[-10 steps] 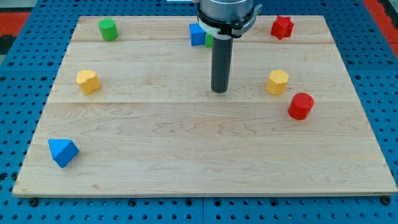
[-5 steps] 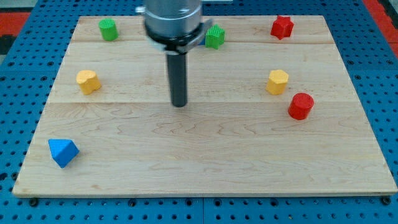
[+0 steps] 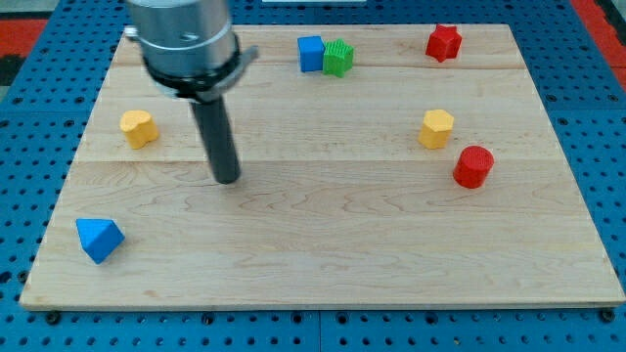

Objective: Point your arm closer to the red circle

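Observation:
The red circle [image 3: 473, 166] is a red cylinder block at the view's right, just below and right of a yellow hexagon block [image 3: 436, 128]. My tip [image 3: 227, 180] rests on the board left of centre, far to the left of the red circle. It touches no block. The nearest blocks to it are the yellow block [image 3: 138, 128] up to its left and the blue block [image 3: 99, 239] down to its left.
A blue cube [image 3: 311, 54] and a green block [image 3: 338, 58] sit side by side at the view's top centre. A red star block [image 3: 443, 42] is at the top right. The arm's body hides the top left corner of the wooden board [image 3: 323, 264].
My tip has moved steadily to the view's left and slightly down, away from the red circle. The arm's body now hides the green cylinder at the top left. No block has moved.

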`<control>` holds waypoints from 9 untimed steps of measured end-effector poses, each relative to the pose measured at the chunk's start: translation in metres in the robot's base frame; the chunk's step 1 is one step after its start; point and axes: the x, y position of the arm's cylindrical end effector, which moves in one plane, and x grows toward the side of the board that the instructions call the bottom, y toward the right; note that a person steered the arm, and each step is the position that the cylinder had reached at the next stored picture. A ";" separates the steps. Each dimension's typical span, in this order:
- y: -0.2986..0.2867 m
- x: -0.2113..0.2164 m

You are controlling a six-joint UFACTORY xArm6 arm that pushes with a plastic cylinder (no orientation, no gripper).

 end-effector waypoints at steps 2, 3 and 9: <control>0.169 0.000; 0.151 0.012; 0.284 0.053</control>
